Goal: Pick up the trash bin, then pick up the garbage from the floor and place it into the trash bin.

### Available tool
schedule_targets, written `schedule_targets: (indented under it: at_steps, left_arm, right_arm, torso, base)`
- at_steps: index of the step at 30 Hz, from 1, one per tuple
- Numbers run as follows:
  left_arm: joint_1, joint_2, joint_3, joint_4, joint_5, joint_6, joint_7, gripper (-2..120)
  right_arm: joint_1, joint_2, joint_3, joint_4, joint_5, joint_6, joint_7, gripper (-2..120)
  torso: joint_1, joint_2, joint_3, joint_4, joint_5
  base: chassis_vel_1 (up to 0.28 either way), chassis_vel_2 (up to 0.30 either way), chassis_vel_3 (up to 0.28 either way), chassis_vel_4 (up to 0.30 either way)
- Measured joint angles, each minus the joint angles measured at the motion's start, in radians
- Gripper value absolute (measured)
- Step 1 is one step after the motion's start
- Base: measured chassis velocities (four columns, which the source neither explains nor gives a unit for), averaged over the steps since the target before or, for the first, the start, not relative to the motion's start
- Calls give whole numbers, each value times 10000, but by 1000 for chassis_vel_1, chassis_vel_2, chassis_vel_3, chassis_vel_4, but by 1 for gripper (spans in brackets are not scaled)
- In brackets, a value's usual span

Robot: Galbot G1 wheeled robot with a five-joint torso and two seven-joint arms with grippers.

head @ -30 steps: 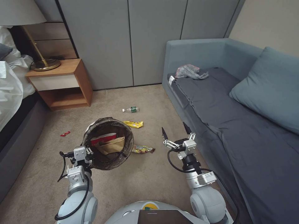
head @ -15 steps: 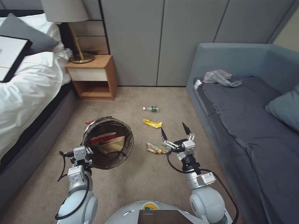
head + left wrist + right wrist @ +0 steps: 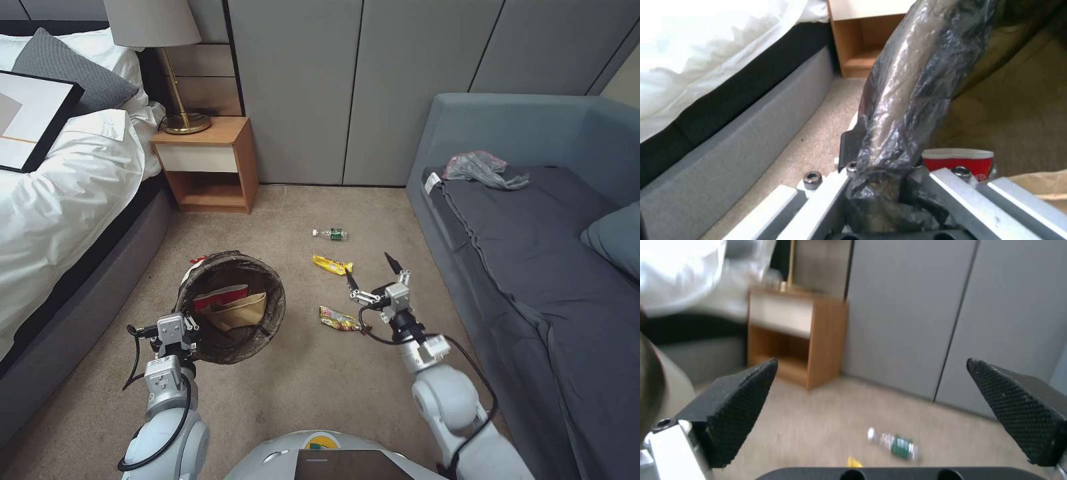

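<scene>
My left gripper [image 3: 176,331] is shut on the near rim of the trash bin [image 3: 230,267], a round bucket lined with a dark bag, and holds it above the carpet. The left wrist view shows that gripper [image 3: 880,160] pinching the bag-covered rim [image 3: 907,83]. Inside the bin lie a red packet [image 3: 220,295] and tan paper [image 3: 239,312]. On the floor are a small bottle [image 3: 331,234], a yellow wrapper [image 3: 332,265], a colourful wrapper [image 3: 339,319] and a red scrap [image 3: 197,259] behind the bin. My right gripper [image 3: 369,268] is open above the floor, just right of the wrappers. In the right wrist view its fingers [image 3: 742,406] frame the bottle [image 3: 896,445].
A bed [image 3: 67,200] with a picture frame [image 3: 27,120] borders the left. A wooden nightstand [image 3: 207,163] with a lamp stands at the back. A grey sofa [image 3: 533,247] with a crumpled plastic bag [image 3: 480,167] runs along the right. Grey cabinet doors [image 3: 400,87] close off the far side.
The whole view has swung left, bringing the bed in and pushing the sofa right. My right arm has stretched forward, its open gripper now past the colourful wrapper. The bin stays held.
</scene>
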Motion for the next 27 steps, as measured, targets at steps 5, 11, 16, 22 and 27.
schedule_targets:
  at_steps: [5, 11, 16, 22, 27]
  left_arm:
    - [56, -35, -21, 8, 45, -1, -3, 0]
    - [104, -52, -47, 8, 95, -8, -7, 0]
    - [103, -118, -47, 34, 154, -15, -14, 0]
    - [92, -160, -17, 100, 202, -23, -27, 0]
    - [53, -165, -34, 133, 203, -24, -42, 0]
  right_arm:
    - [948, -490, -269, -1362, 24, -310, -337, 100]
    - [2033, -1024, -735, -3035, 10, -397, -812, 100]
    - [3538, -1711, -1313, -5585, -320, -232, -2492, 100]
    - [4174, -1706, -1598, -7053, -582, 255, -3764, 100]
    - [4498, -1365, -1667, -8171, -708, 583, -4385, 100]
  torso:
    - [0, 0, 0, -1, 3]
    - [0, -1, -1, -9, 2]
    - [0, -1, -1, -3, 1]
    - [0, -1, 0, -2, -2]
    - [0, -1, 0, -3, -1]
  base:
    - [0, 0, 0, 0]
    - [0, 0, 0, 0]
    - [0, 0, 0, 0]
    - [0, 0, 0, 0]
    - [0, 0, 0, 0]
